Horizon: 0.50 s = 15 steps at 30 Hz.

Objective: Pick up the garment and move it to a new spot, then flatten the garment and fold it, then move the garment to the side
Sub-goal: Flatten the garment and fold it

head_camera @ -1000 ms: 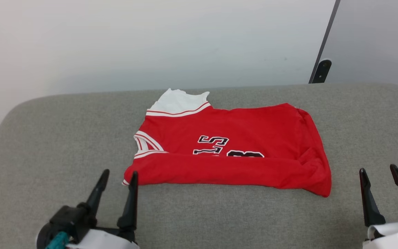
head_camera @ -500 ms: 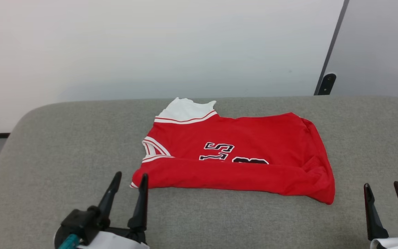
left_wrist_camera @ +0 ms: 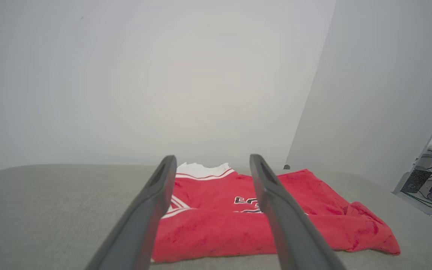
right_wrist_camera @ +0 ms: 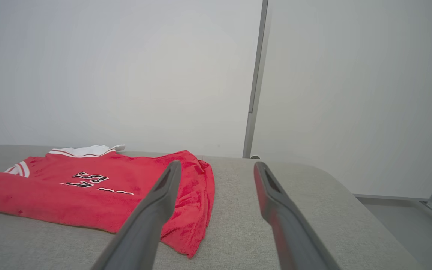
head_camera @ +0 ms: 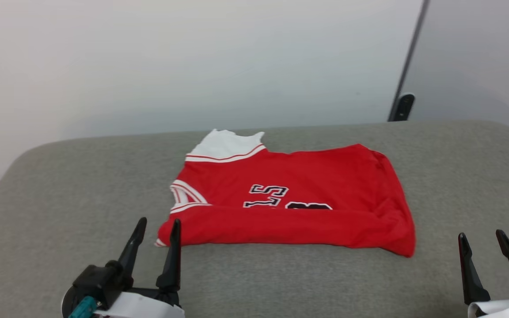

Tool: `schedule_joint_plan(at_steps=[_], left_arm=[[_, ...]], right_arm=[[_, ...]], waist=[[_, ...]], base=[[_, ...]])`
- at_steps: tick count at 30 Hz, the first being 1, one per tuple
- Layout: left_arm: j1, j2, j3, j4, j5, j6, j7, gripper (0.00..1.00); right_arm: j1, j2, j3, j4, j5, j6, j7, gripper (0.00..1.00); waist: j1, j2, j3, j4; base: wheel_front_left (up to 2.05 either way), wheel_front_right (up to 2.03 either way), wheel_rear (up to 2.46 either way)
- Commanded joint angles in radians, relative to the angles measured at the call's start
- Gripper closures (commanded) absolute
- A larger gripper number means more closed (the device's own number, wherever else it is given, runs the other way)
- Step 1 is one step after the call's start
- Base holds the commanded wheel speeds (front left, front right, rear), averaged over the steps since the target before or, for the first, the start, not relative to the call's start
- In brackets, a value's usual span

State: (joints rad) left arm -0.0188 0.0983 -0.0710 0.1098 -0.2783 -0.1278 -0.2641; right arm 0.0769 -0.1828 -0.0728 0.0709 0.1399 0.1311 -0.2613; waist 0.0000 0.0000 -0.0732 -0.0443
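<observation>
1. Left jaws, at 7 o'clock in the head view, stand wide open and hold nothing. Their fingers point(head_camera: 172, 254) point toward 12. The inner tip looks close to the shirt's point(head_camera: 316, 174) near corner at 8 o'clock, but is well above the cloth.
2. Right jaws, at 5 o'clock, are also spread wide and empty, pointing toward 12. They stand apart from the shirt, out past its 4 o'clock corner.
3. The worktop point(head_camera: 60, 185) is grey, cloth-covered and rounded at the corners.
4. The shirt lies about mid-worktop, partly folded. Its near edge is a thick red fold running from 9 to 3.
5. The fold hides the lower part of the black-and-white lettering point(head_camera: 267, 196).
6. Striped trim point(head_camera: 186, 194) shows at the shirt's 9 o'clock side.
7. The end at 3 to 4 o'clock is rumpled.
8. A white sleeve point(head_camera: 226, 143) sticks out at 11 o'clock on the far edge.
9. A pale wall point(head_camera: 192, 66) rises behind, with a dark post point(head_camera: 402, 108) at 1 o'clock.
</observation>
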Motion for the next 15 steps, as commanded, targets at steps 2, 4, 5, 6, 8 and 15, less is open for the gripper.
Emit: schedule_joint_plan(at_steps=[2, 4, 5, 6, 8, 15], left_arm=[[-0.009, 0.010, -0.003, 0.005, 0.008, -0.004, 0.000, 0.00], [-0.023, 0.025, -0.012, 0.008, 0.003, -0.004, 0.000, 0.00], [-0.027, 0.031, -0.013, 0.013, -0.002, -0.004, 0.000, 0.00], [-0.027, 0.035, -0.011, 0.021, -0.006, -0.004, 0.000, 0.00], [-0.032, 0.043, -0.011, 0.026, -0.019, -0.003, 0.000, 0.00], [-0.108, 0.172, -0.105, 0.143, -0.161, -0.002, 0.037, 0.00]], right_arm=[[-0.011, -0.002, -0.001, -0.003, -0.008, -0.001, -0.005, 0.00], [-0.019, -0.002, 0.003, -0.002, -0.006, -0.001, -0.005, 0.00], [-0.022, -0.002, 0.005, -0.001, -0.008, -0.001, -0.005, 0.00], [-0.023, 0.000, 0.005, -0.001, -0.005, -0.001, -0.005, 0.00], [-0.028, 0.003, 0.011, -0.003, 0.000, -0.001, -0.005, 0.00], [-0.051, -0.001, 0.038, 0.013, 0.009, -0.001, -0.005, 0.00]], waist=[[0.0000, 0.0000, 0.019, -0.049], [0.0000, 0.0000, 0.030, -0.077], [0.0000, 0.0000, 0.035, -0.091], [0.0000, 0.0000, 0.039, -0.102], [0.0000, 0.0000, 0.047, -0.123], [0.0000, 0.0000, 0.071, -0.144]], base=[[0.00, 0.00, 0.00], [0.00, 0.00, 0.00], [0.00, 0.00, 0.00], [0.00, 0.00, 0.00], [0.00, 0.00, 0.00], [0.00, 0.00, 0.00]])
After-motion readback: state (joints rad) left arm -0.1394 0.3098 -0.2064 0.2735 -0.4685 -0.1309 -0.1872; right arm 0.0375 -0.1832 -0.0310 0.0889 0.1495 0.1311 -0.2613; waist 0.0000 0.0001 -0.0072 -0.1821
